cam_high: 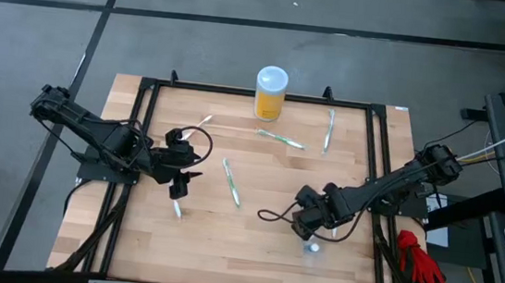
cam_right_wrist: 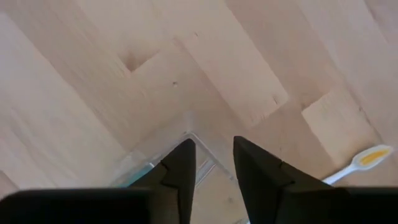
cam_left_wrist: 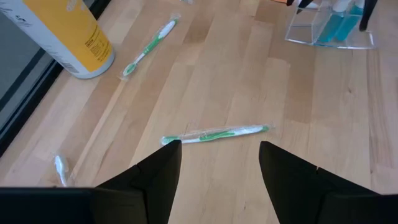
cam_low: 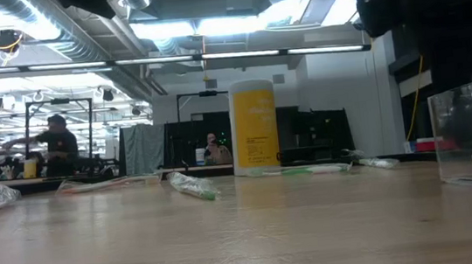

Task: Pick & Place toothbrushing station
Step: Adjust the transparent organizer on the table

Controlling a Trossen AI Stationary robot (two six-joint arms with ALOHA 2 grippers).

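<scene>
Clear plastic box (cam_right_wrist: 180,163) sits under my right gripper (cam_right_wrist: 213,163), lower right of table; its jaws, narrowly parted, straddle the rim and could tip it. Left gripper (cam_left_wrist: 219,163) spread, empty, above green-and-white toothbrush (cam_left_wrist: 214,133).

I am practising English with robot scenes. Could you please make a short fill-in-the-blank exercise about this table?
1. The yellow jar has a ____ lid.
2. The jar stands at the table's ____ edge, between the arms.
3. The left claw is open, and a ____-and-white toothbrush lies just beyond its fingers.
4. The right claw is over the corner of the clear plastic ____, which holds a teal-blue tube.

Missing words: white; far; green; box
</scene>
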